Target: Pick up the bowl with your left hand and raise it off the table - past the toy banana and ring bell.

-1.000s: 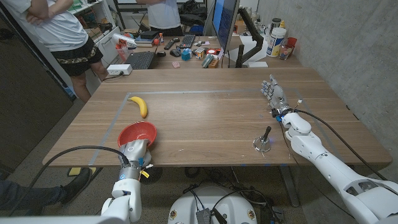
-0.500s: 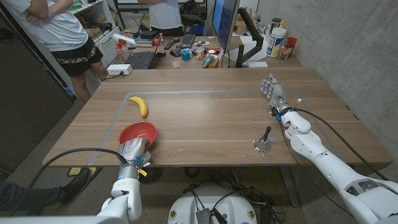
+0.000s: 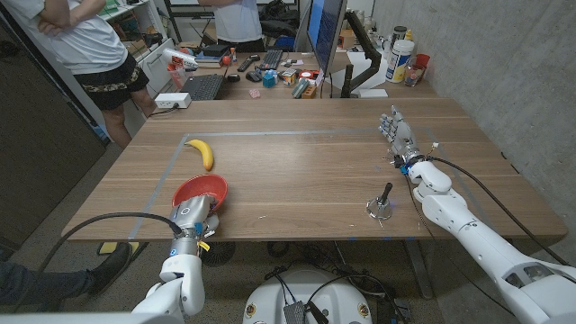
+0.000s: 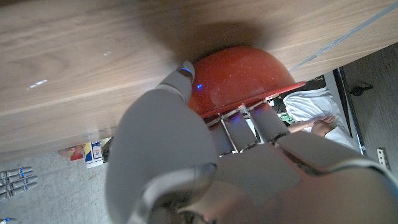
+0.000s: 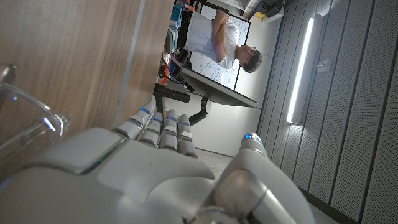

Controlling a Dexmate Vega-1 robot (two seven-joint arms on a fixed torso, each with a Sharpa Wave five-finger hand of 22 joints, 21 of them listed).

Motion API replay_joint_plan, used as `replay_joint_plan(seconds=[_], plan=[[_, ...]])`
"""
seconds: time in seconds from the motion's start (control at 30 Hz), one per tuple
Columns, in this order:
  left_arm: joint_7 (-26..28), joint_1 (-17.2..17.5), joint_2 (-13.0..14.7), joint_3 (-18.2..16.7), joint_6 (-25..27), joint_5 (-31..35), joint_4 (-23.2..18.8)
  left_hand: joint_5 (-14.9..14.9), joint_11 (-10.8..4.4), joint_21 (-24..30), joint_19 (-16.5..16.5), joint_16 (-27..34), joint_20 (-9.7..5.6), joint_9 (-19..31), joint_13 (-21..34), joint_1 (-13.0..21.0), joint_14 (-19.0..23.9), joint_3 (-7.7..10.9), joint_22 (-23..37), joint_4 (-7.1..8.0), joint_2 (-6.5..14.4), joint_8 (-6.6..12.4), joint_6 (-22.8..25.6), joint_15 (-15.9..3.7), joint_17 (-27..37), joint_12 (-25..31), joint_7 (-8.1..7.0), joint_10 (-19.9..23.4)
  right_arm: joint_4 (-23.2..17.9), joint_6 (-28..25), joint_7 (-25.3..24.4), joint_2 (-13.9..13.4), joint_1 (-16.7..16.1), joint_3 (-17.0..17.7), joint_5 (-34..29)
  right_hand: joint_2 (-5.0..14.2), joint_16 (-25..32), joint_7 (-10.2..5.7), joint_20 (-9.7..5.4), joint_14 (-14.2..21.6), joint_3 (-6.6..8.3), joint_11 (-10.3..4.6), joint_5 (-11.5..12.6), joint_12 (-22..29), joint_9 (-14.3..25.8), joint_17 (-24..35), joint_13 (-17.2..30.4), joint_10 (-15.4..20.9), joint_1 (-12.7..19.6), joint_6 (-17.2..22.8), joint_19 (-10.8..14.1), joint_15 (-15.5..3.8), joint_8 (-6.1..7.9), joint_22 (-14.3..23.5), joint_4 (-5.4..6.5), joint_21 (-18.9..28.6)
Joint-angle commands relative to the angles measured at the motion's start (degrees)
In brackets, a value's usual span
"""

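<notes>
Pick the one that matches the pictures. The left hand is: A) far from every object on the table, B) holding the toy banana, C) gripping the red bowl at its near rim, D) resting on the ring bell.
C: in the head view the left hand is at the near rim of the red bowl, and the left wrist view shows its fingers around the bowl's edge.

Glossy speckled plastic bowl (image 3: 200, 190); matt wood table (image 3: 306, 171); metal bell (image 3: 382, 207)

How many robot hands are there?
2. The left hand is at the table's near edge, gripping the red plastic bowl. The right hand is on the table's far right side, holding nothing.
</notes>
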Motion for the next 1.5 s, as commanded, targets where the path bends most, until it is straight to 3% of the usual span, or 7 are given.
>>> replay_joint_plan(seconds=[0.03, 1.5], plan=[[0.8, -0.2, 1.2, -0.5, 0.0, -1.3, -1.2, 0.3, 0.17, 0.1, 3.3, -0.6, -5.71, 1.0, 0.4, 1.2, -0.5, -0.09, 0.3, 0.49, 2.2, 0.28, 0.2, -4.24, -0.1, -0.2, 0.45, -0.4, -1.5, -0.2, -0.7, -0.5, -0.6, 0.2, -0.3, 0.58, 0.2, -0.12, 0.11, 0.3, -0.2, -0.36, 0.3, -0.1, 0.1, 0.2, 0.1, 0.1, 0.1, 0.3, 0.0, 0.02, 0.17, 0.3, -0.06, -0.1], [1.5, -0.7, 5.0, 2.0, 8.3, 1.4, -8.1, 0.3, 0.06, -0.8, 1.7, -1.9, -4.29, 1.0, 1.9, -0.7, -1.3, -0.53, 0.0, 1.68, 2.1, 0.61, 0.6, -3.74, 0.4, -1.1, 0.34, -0.3, -0.1, 0.2, 0.3, 0.2, -0.1, -0.3, -0.2, 0.68, 0.2, 0.02, 0.07, 0.3, -0.35, -0.31, 0.4, 0.0, 0.1, 0.2, 0.1, 0.2, 0.2, 0.3, 0.1, -0.04, 0.19, 0.3, -0.1, -0.1]])
